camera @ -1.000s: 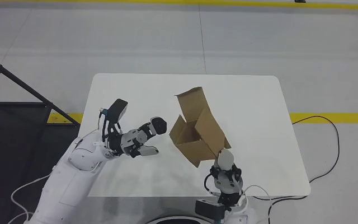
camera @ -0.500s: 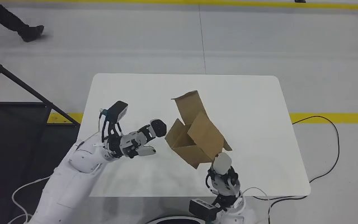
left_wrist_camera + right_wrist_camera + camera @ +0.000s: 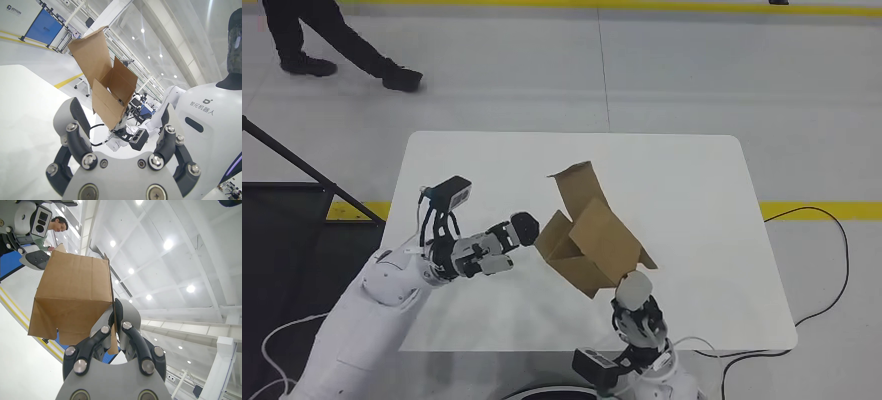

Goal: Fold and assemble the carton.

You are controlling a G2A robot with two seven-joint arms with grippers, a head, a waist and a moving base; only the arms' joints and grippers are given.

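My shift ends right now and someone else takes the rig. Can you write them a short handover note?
Right gripper: shut on an edge of the carton, holding it up, tilted, over the table.
Left gripper: open, empty, close beside the carton's open side.
Done: carton opened into a box shape.
Left: the flaps are unfolded and one long flap sticks up; fold and close them.

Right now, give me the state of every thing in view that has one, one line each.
carton: partly formed, one end open, flaps unfolded, held aloft by an edge.
left gripper: open, empty, facing the carton's open end.
right gripper: shut on the carton's edge.
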